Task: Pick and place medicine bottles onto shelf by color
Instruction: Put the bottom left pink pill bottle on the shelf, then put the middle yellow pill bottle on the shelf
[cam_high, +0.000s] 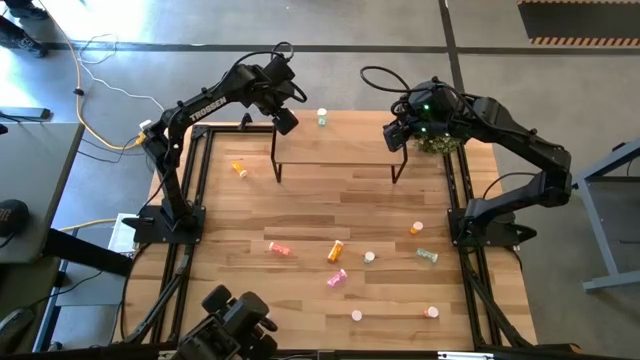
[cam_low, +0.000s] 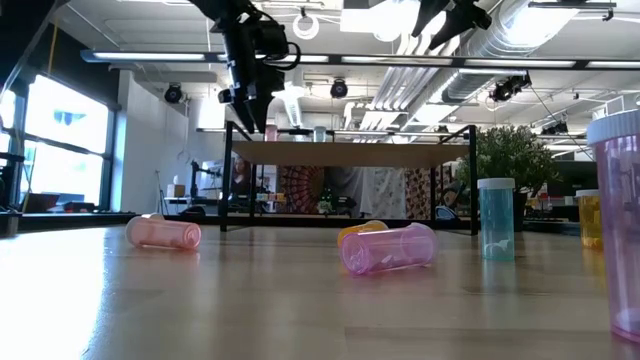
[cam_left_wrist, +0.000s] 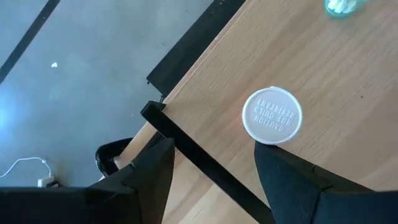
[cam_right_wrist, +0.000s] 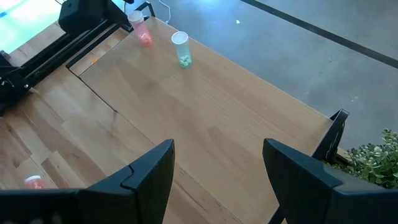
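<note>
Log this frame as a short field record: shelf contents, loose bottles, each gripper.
shelf: holds a green-filled bottle at its far edge and a white-capped bottle near its left corner
loose bottles: about ten scattered on the table, some lying, some upright
left gripper: open, empty, above the shelf's left corner
right gripper: open, empty, above the shelf's right end

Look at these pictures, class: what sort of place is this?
Probably an open industrial-style lab or workshop: exposed ceiling ducts and strip lights overhead, a bare concrete floor with a loose cable, and two robot arms bolted to a plank table.
</note>
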